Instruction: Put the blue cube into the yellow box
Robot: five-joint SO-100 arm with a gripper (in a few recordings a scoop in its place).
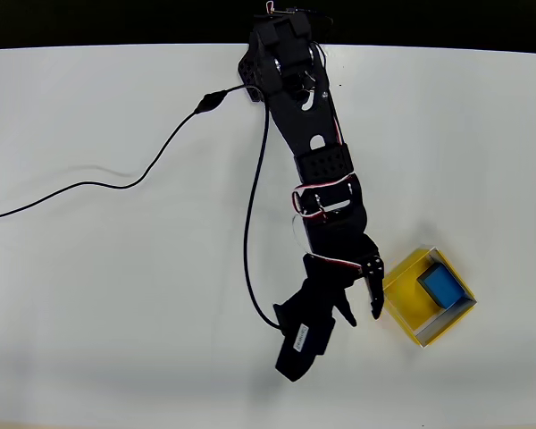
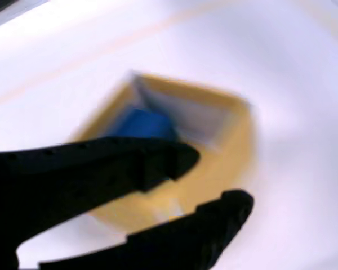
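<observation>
The white table (image 1: 107,295) carries everything, and the black SO-100 arm (image 1: 317,170) reaches down across it from the top edge in the overhead view. A black cable (image 1: 247,241) runs from the arm's base and loops along the tabletop to the camera housing at the wrist.

The gripper (image 1: 362,315) stands open, its two fingers spread apart with nothing between them; in the wrist view (image 2: 217,180) the same gap shows, with yellow visible through it. One fingertip (image 1: 375,310) lies just beside the near wall of the yellow box (image 1: 409,315), outside it as seen from above.

The yellow box sits immediately beyond the open jaws, turned corner-on to them, its pale rim showing along the far sides. In the blurred wrist view the box (image 2: 236,140) lies ahead of and partly behind the fingers.

The blue cube (image 1: 439,284) rests inside the yellow box, toward the side farthest from the jaws, apart from both fingers. In the wrist view the cube (image 2: 143,125) shows just above the upper finger.
</observation>
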